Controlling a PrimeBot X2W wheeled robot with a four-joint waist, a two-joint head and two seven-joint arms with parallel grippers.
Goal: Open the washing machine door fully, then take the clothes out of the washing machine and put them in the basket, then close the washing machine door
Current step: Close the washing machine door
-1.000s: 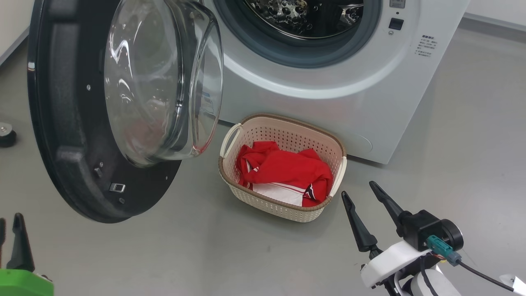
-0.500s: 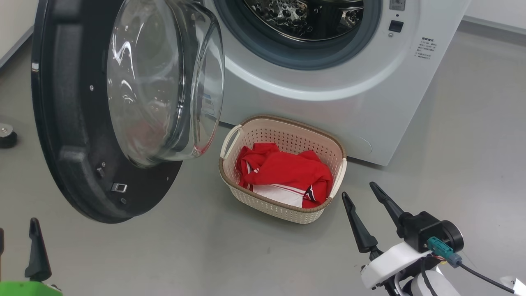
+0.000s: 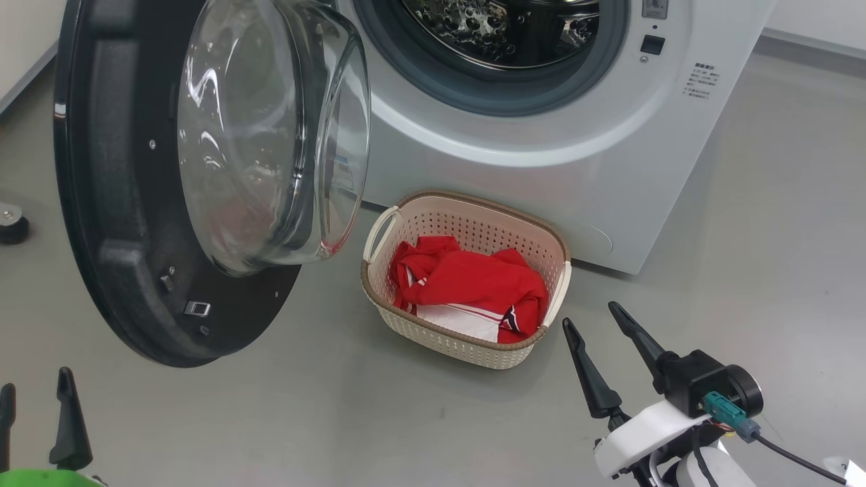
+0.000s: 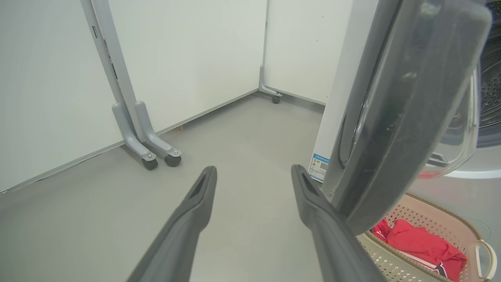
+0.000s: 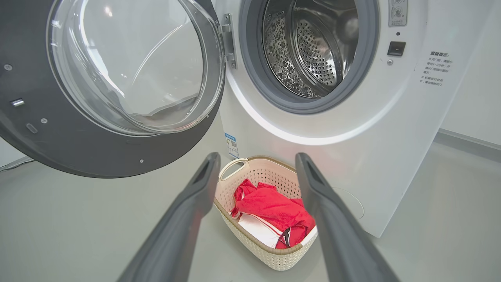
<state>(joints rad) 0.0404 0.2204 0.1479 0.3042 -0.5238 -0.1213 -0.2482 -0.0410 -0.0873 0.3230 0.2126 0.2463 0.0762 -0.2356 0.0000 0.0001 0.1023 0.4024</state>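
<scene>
The washing machine door [image 3: 115, 223] hangs wide open to the left, its glass bowl bulging toward me. The washing machine [image 3: 541, 155] shows a bare steel drum [image 5: 313, 47]. In front of it, the cream basket [image 3: 473, 197] stands on the floor with the red and white clothes [image 3: 473, 284] inside. My left gripper [image 3: 35, 382] is open at the lower left, below the door. In the left wrist view the left gripper [image 4: 253, 168] holds nothing, and the door's edge [image 4: 391, 137] is just to its right. My right gripper [image 3: 590, 314] is open and empty, just right of the basket [image 5: 258, 172].
A small black round foot [image 3: 10, 223] sits on the grey floor at the far left. White panel walls on grey wheeled feet [image 4: 156, 156] stand beyond the door. Open floor lies between the grippers and the basket.
My left gripper's fingers have spread apart and sunk lower in the head view. The right gripper, door, basket and clothes have stayed put.
</scene>
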